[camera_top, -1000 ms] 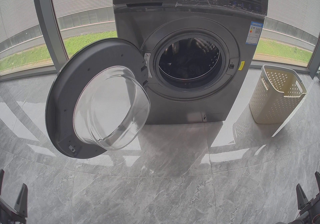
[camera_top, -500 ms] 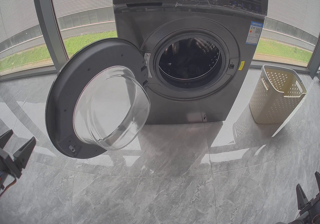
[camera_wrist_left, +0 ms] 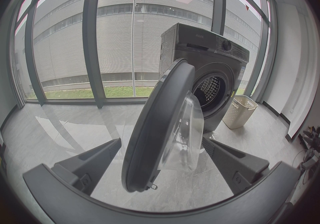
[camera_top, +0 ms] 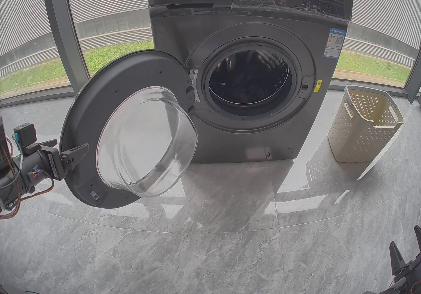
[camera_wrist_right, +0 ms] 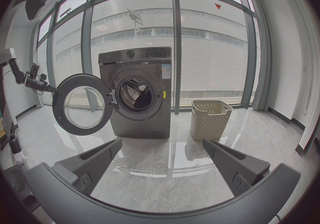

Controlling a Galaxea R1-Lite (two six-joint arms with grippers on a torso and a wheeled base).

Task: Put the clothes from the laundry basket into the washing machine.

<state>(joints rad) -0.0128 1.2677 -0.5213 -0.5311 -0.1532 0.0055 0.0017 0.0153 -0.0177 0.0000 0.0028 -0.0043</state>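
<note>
Just ahead of the released left claw (camera_top: pixel 78 152), the round grey glass-windowed washer door (camera_top: pixel 101 89); best pushed squarely, slowly.

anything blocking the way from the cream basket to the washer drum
Nothing visible. The cream perforated plastic laundry basket stands right of the grey washing machine, whose round door is swung open leftward, off that path.

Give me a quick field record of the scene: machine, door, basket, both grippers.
washing machine: front loader, standing on floor
door: swung wide open to robot's left
drum: dark clothes inside
laundry basket: upright on floor, right of machine; no clothes visible inside
left gripper: open, raised at door's outer rim; contact unclear
right gripper: open, low, away from both
</note>
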